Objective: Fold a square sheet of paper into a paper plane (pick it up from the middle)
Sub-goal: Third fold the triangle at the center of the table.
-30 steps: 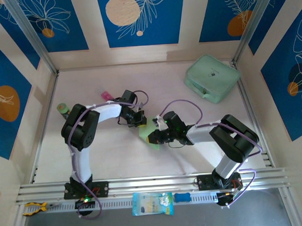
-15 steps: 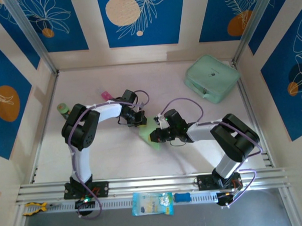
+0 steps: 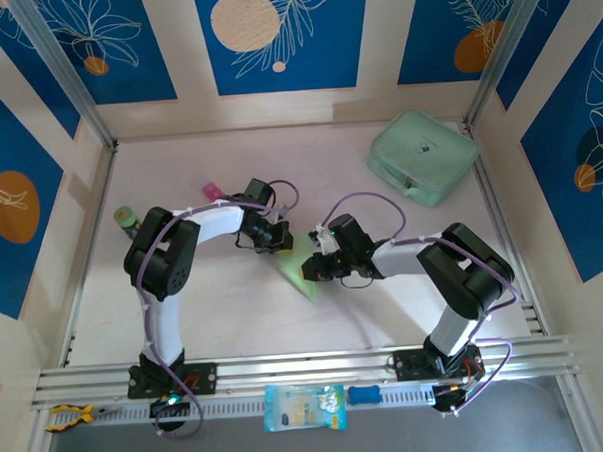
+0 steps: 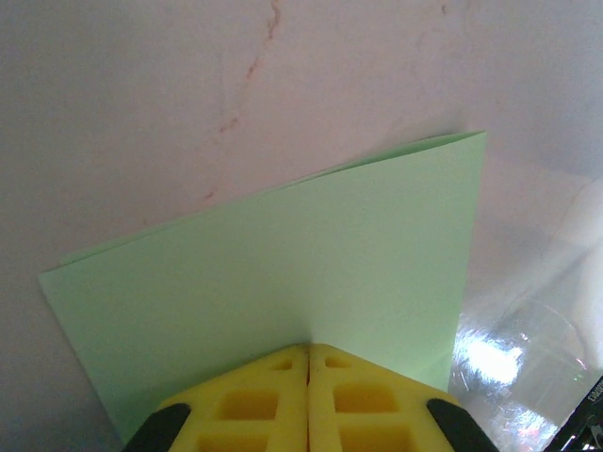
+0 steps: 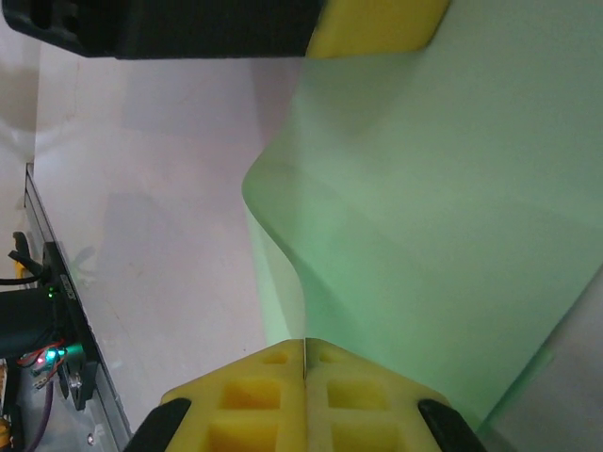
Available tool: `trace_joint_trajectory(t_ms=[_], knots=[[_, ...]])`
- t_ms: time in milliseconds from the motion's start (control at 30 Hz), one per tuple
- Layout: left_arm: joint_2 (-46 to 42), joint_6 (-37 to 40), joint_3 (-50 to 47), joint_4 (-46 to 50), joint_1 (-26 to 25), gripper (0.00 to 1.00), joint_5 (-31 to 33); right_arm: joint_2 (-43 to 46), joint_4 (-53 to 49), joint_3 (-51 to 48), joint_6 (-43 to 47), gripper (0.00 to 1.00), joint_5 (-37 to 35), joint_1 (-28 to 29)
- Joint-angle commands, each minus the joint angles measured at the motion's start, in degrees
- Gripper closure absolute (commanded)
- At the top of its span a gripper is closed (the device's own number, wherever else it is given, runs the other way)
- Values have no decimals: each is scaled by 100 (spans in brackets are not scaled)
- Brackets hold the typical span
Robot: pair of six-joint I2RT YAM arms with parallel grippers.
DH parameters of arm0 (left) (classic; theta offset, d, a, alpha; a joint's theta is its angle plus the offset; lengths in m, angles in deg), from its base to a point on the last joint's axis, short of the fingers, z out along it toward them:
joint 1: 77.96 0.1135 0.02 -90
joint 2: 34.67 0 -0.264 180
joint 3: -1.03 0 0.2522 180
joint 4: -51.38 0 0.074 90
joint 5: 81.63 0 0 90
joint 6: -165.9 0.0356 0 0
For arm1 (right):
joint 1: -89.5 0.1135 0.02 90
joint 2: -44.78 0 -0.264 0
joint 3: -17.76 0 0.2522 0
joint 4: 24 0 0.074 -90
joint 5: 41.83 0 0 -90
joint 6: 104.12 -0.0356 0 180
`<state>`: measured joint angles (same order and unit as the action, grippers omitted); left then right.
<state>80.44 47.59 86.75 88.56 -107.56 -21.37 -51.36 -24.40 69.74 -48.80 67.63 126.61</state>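
Narrowed since, smooth green paper [image 3: 297, 277] looks triangular.

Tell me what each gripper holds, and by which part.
The folded green paper: left gripper pinches one edge, right gripper pinches the opposite side.

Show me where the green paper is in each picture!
Top external: green paper in the middle of the picture.
Left wrist: centre, pinched by the left gripper at the bottom.
Right wrist: right side, pinched by the right gripper at the bottom.
Shared landmark: the left gripper, also at the right wrist view's top edge.
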Motion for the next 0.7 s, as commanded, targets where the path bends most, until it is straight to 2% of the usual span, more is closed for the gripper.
trace_joint_trajectory(t_ms=[0, 667], knots=[[214, 133, 24, 351, -50, 93, 242, -118, -295, 197, 245, 95, -39, -23], [159, 140, 59, 421, -40, 93, 257, -357, -613, 472, 374, 95, -316, -12]])
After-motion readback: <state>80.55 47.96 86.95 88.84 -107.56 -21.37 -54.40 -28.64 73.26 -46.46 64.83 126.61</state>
